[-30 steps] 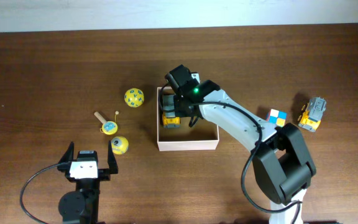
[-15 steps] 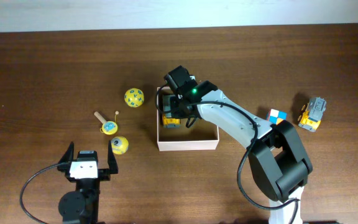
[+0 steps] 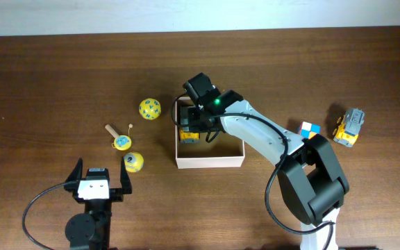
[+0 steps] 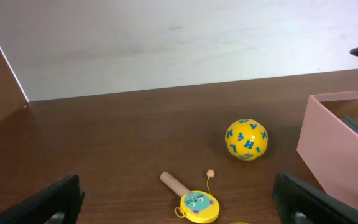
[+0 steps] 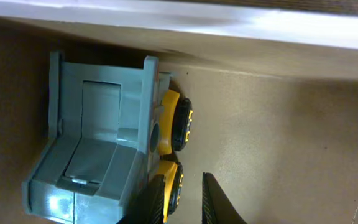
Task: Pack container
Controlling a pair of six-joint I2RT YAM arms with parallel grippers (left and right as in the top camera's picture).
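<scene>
Almost closed right hand (image 5: 187, 191), beside toy truck (image 5: 98, 143), inside container (image 5: 278, 143).

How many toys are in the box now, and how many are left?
Done: one grey-and-yellow toy truck lies in the square cardboard box. In hand: the right end effector, shut, hovers at that truck. To pack: yellow lettered ball, small yellow ball, yellow wooden-handled rattle, colourful cube, second toy truck.

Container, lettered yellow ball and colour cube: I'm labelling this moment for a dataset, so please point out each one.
container (image 3: 210, 162), overhead view, on its near white wall.
lettered ball (image 4: 246, 139), left wrist view, middle of its facing side.
colour cube (image 3: 310, 130), overhead view, on its top face.
</scene>
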